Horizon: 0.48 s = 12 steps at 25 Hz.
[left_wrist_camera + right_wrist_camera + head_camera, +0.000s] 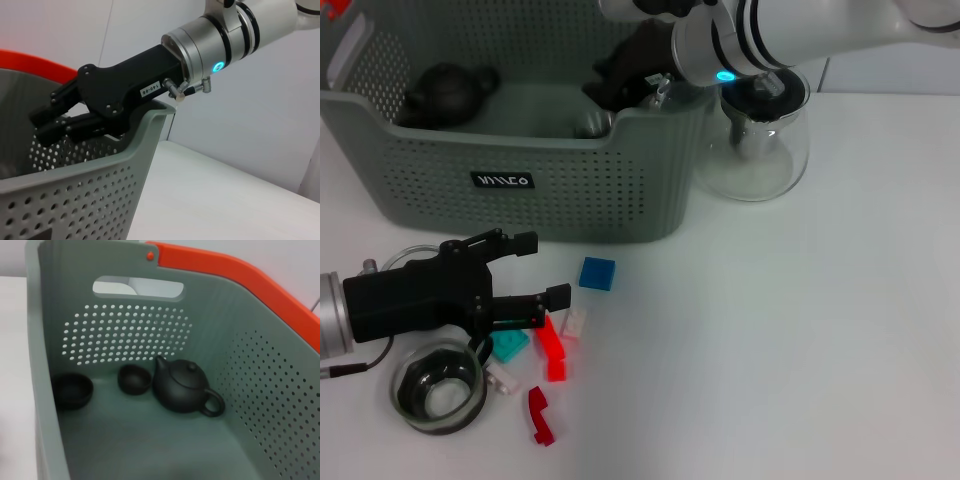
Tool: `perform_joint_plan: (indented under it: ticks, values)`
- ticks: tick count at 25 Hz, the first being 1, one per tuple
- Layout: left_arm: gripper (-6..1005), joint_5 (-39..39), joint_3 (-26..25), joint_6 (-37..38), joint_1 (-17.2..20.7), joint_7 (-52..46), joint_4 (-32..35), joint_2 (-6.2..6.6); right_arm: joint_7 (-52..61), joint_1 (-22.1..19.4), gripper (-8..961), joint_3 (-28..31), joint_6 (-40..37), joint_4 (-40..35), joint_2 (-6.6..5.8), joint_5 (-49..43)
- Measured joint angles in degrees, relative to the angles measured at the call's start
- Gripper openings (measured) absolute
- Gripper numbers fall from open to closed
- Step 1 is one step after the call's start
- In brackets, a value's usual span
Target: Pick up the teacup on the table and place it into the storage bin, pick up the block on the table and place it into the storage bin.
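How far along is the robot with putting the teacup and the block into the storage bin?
Partly done: two dark teacups sit inside the storage bin beside a black teapot. In hand: the right hand is over the bin's interior, apparently empty; the left hand is open over the loose blocks, holding nothing. Left: the blue block and the other pieces lie on the table.

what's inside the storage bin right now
Inside the storage bin: a dark teapot and two dark teacups. The right gripper reaches in; the floor beneath it is visible.
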Motion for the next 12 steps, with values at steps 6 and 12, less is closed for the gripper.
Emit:
perform_joint_plan:
  ticks: [6,12]
  values:
    - [938,0.0,-0.1,0.4,0.0,0.0,0.0,0.05,-0.1,-0.2,363,0.0,0.0,-0.2,-0.09,0.0]
    - [938,0.0,-0.3,0.7,-0.1,-0.1,0.0,0.16,0.0,-3.5,498,0.1,-2.3,-6.8,-0.1,0.9]
